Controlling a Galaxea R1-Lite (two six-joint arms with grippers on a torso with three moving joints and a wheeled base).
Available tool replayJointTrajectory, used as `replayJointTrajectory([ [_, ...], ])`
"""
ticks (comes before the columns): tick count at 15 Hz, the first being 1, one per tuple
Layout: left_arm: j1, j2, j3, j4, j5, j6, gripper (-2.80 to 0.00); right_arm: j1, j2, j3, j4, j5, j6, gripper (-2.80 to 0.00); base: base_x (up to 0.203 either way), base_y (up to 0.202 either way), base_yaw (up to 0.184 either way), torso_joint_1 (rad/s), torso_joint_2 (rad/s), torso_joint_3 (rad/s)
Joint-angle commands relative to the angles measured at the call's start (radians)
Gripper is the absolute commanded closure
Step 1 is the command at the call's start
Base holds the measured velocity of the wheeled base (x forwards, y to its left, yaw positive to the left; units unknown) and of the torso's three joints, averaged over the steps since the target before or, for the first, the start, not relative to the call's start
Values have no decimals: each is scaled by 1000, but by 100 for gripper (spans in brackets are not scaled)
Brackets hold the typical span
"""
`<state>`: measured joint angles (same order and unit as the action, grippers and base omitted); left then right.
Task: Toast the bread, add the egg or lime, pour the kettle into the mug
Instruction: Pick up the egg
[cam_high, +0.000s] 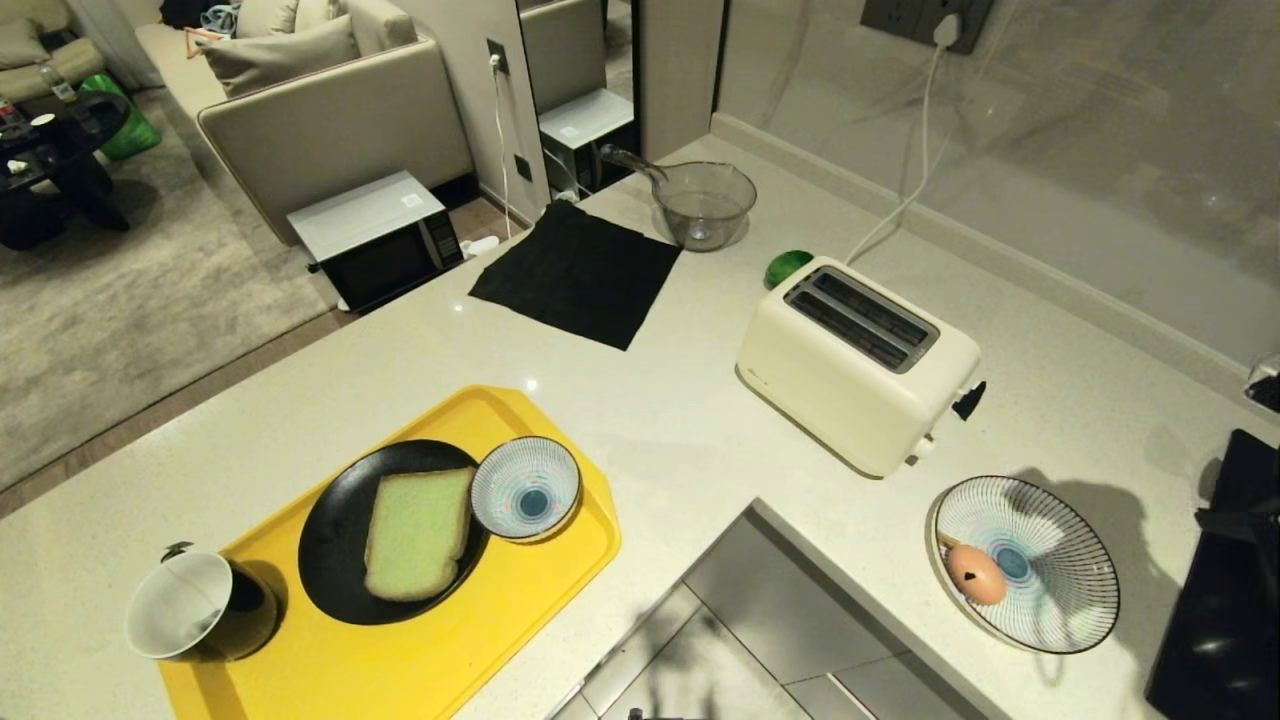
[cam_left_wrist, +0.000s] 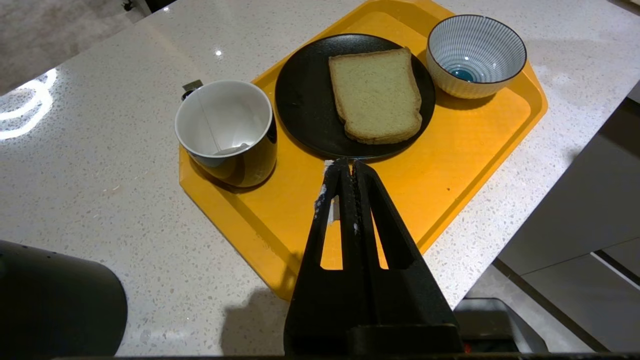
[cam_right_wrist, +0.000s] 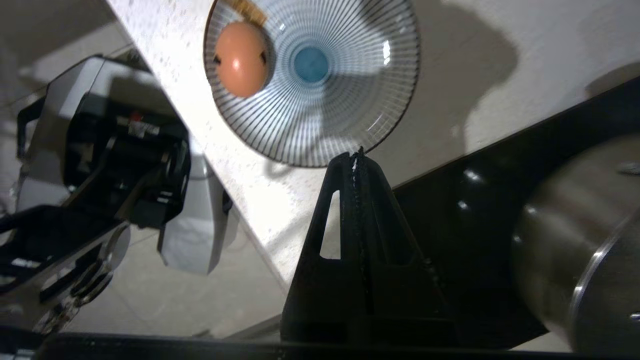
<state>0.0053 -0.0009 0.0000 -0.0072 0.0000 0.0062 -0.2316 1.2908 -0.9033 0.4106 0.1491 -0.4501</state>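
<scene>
Presently: bread (cam_high: 418, 533) on black plate (cam_high: 335, 540), lower left | egg (cam_high: 976, 573) in striped dish (cam_high: 1060, 590), lower right | left gripper (cam_left_wrist: 346, 167), right gripper (cam_right_wrist: 356, 159) pinched shut, empty | risk: closed fingers nudging egg off dish.

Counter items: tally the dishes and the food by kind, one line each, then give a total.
Striped bowls: 2, small bowl on the tray, wide bowl by the toaster
Black plate: 1
Mug: 1
Glass bowl: 1
Bread: 1
Egg: 1
Lime: 1
Total: 8
</scene>
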Motion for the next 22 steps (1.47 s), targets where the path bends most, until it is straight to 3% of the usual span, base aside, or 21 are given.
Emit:
replayJointTrajectory([
  [1,1,-1,0,0,0,1,0,6,34,48,-8,-2,3,-280,0,0,0,0,0,0],
  [4,1,-1,0,0,0,1,0,31,77,103,-112,-16,5,-280,0,0,0,0,0,0],
  [10,1,-1,0,0,0,0,0,109,170,128,-140,-16,27,-280,0,0,0,0,0,0],
  [18,1,-1,0,0,0,0,0,130,283,172,-332,-2,-37,-280,0,0,0,0,0,0],
  [22,1,-1,0,0,0,1,0,139,329,166,-351,-2,-67,-280,0,0,0,0,0,0],
])
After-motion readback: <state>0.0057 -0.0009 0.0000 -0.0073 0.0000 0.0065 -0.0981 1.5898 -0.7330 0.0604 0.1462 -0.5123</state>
